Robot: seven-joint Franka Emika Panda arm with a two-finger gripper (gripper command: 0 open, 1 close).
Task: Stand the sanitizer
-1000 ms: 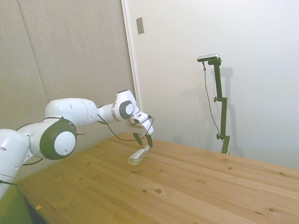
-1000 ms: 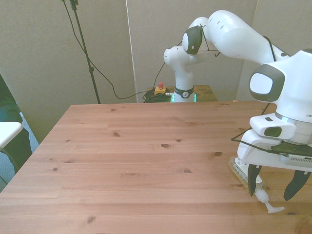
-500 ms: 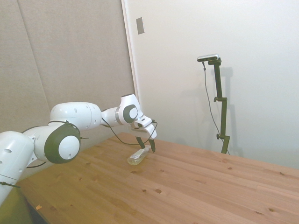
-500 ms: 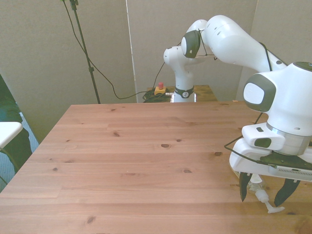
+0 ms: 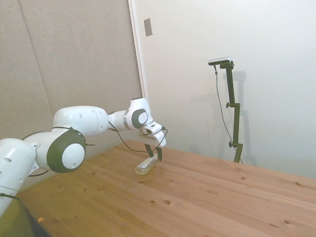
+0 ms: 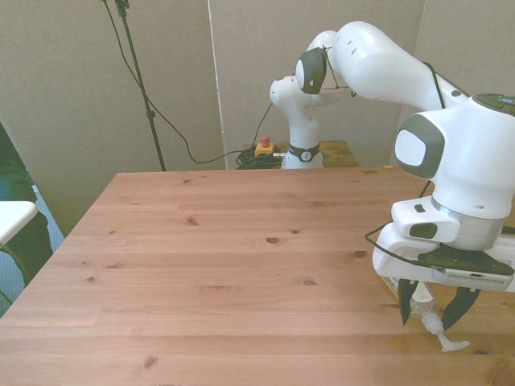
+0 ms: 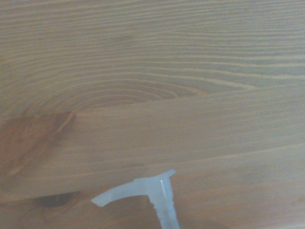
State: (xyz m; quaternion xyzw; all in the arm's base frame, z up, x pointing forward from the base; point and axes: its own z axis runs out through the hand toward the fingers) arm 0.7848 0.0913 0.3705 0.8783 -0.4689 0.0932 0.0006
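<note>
The sanitizer [image 5: 143, 167] lies on its side on the wooden table [image 5: 207, 197], near the edge by the front view's right. It is a clear bottle with pale liquid, and its white pump nozzle [image 6: 445, 344] points toward the table's near edge. My gripper [image 6: 425, 320] reaches down over the bottle's neck, with one dark finger on each side of it and a small gap still showing. In the front view the hand hides most of the bottle's body. The wrist view shows only the nozzle [image 7: 143, 188] on the wood.
The table's edge [image 6: 483, 378] runs close by the nozzle. A wide stretch of bare wood [image 6: 241, 265] extends toward the front view's left. Beyond the table's far edge there are cables and a red button [image 6: 263, 147].
My gripper has come down lower over the bottle's neck, and its fingers have drawn closer together. The sanitizer has not moved.
</note>
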